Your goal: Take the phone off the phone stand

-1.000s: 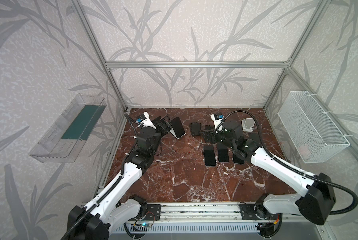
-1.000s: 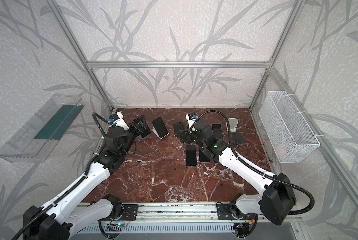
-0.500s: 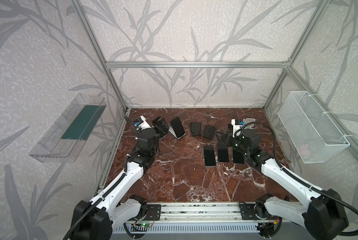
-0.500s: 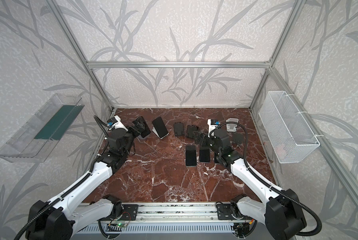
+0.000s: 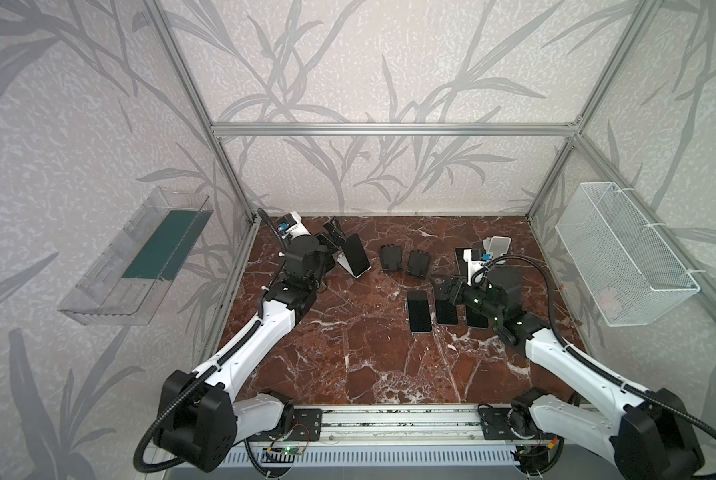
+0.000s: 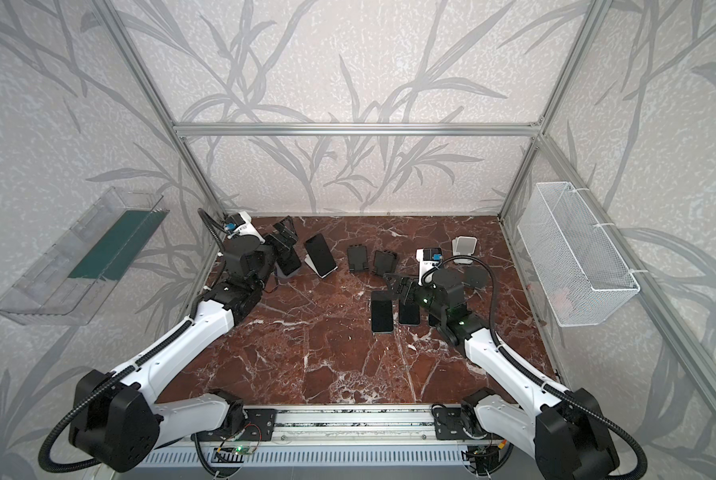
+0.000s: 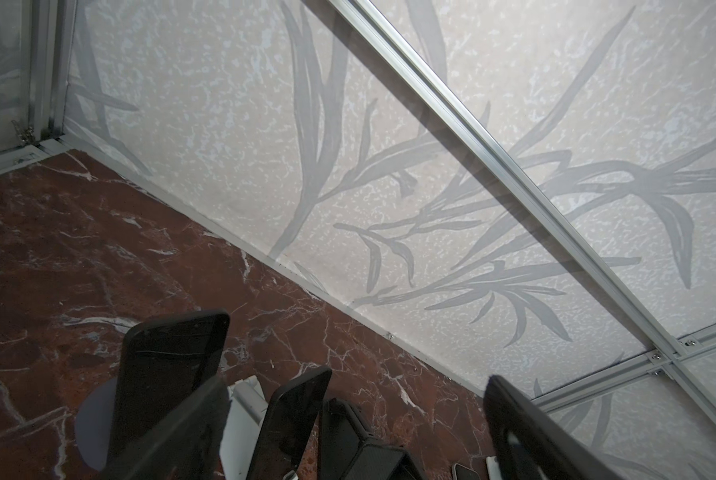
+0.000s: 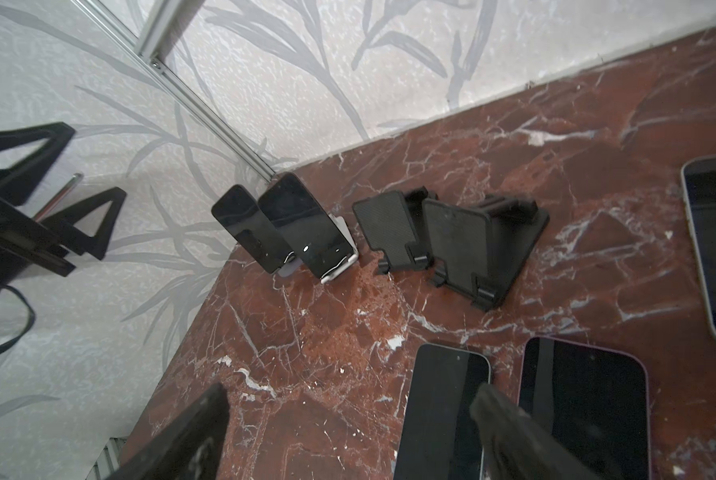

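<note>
Phone [image 6: 321, 255] leaned on its white stand [image 8: 346, 232] at the far left of the table [image 5: 348, 353]. A 2nd phone [image 6: 288, 261] was propped on a round stand [image 7: 98, 419] just left of it, nearer the corner. Right of centre, 3 flat phones [image 5: 419, 305] lay side by side on the marble. Beyond them, 2 black stands [image 5: 391, 258] stood empty. I judged the job partly done, with 2 phones left to lift.

The left claw [image 7: 356, 381] hung well above that propped pair, fingers spread wide and pinching nothing. It was lined up on neither of the 2. The right claw [image 8: 348, 390] hovered well above the flat phones, also spread and empty.

The step in hand looked to me like the approach to the next grasp. The next move would call for the right claw to straddle 1 phone across its long edges and close firmly. It would then need to draw the phone up along the slant, clear of the stand's lip. The neighbour stood close, so a sideways swing could knock it over.
</note>
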### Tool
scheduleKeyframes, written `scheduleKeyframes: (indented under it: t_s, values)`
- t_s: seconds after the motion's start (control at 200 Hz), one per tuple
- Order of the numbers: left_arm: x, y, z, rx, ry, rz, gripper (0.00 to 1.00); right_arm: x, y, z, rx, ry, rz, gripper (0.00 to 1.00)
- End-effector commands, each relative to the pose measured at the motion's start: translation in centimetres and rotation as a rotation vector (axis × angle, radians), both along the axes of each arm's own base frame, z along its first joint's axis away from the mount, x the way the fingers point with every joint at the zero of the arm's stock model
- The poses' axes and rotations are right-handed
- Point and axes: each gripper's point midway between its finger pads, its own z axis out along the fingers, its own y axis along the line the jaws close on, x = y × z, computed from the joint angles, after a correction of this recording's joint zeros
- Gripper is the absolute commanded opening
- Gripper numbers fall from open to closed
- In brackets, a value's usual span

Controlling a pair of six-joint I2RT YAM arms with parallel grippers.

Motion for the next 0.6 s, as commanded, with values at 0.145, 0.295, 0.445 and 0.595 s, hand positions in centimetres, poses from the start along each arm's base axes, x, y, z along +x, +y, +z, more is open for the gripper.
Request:
scheduleKeyframes:
  t_s: [0.145, 0.295, 0.445, 0.595]
  values:
    - [-1.2, 0.6, -4.0, 0.038, 0.086, 0.003, 0.95, 1.7, 1.4, -3.5, 0.074, 0.159, -0.015, 0.87]
    - [-1.4, 0.1, -2.5, 0.039, 0.084, -0.031, 0.96, 2.6, 3.4, -3.5, 0.103, 0.176, 0.025, 0.84]
    - [-1.8, 0.4, -1.9, 0.012, 0.07, -0.017, 0.97, 2.7, 5.6, -2.7, 0.023, 0.123, 0.063, 0.85]
    - [-2.3, 3.0, -3.0, 0.034, 0.115, 0.124, 0.99, 2.5, 8.1, -1.5, -0.083, 0.003, 0.123, 0.85]
